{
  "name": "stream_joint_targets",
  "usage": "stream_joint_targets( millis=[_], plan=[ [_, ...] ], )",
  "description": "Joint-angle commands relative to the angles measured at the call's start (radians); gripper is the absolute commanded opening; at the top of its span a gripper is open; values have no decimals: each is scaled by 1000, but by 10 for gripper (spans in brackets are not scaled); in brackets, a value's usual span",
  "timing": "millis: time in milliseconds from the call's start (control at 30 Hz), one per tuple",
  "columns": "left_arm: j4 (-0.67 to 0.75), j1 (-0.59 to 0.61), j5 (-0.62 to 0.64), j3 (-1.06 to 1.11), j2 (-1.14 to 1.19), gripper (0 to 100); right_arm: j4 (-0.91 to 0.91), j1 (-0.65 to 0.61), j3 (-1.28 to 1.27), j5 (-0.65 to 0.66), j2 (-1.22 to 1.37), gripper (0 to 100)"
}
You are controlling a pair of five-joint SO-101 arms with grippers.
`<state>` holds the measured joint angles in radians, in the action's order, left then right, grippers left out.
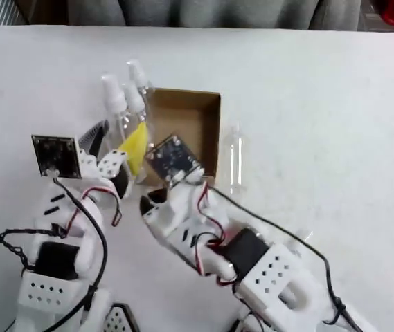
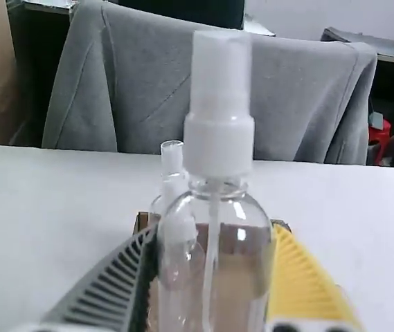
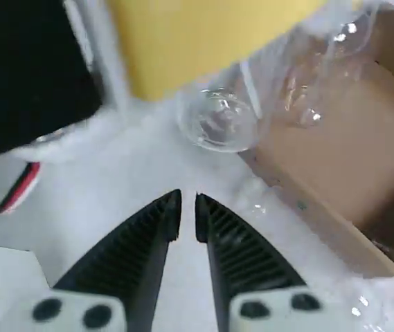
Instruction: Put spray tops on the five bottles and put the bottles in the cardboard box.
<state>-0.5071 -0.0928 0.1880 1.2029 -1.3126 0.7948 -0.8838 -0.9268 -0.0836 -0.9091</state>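
Observation:
A clear bottle (image 2: 214, 277) with a white spray top (image 2: 219, 117) stands upright between the grey and yellow fingers (image 2: 307, 283) of my left gripper (image 2: 214, 232), which is shut on it. In the high view this gripper (image 1: 122, 129) sits at the left edge of the cardboard box (image 1: 190, 111), among three topped bottles (image 1: 136, 76). Another clear bottle (image 1: 235, 155), with no top, is just right of the box. My right gripper (image 3: 186, 199) hovers nearly shut and empty over the table, close to the held bottle's base (image 3: 217, 121) and the box corner (image 3: 335, 159).
The two arms (image 1: 252, 263) crowd the table's near side, their grippers close together by the box's near-left corner. A grey cloth-covered chair (image 2: 217, 83) stands beyond the table's far edge. White tabletop (image 1: 335, 104) extends to the right and far side.

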Motion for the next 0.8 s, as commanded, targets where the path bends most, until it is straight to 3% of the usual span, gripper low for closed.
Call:
stream_joint_targets(
  millis=[0,333,500,633,767],
  plan=[
    [34,7,11,-74,7,20,-193,-27,-61,11,-10,15],
    [-71,8,2,-92,4,20,-687,-22,-278,11,-1,15],
    [-100,4,2,-112,4,20,-748,-5,-305,9,2,15],
    [-201,1,2,-175,4,20,-765,16,-305,8,44,15],
    [-239,1,0,-198,4,20,-889,51,-310,3,157,15]
  ],
)
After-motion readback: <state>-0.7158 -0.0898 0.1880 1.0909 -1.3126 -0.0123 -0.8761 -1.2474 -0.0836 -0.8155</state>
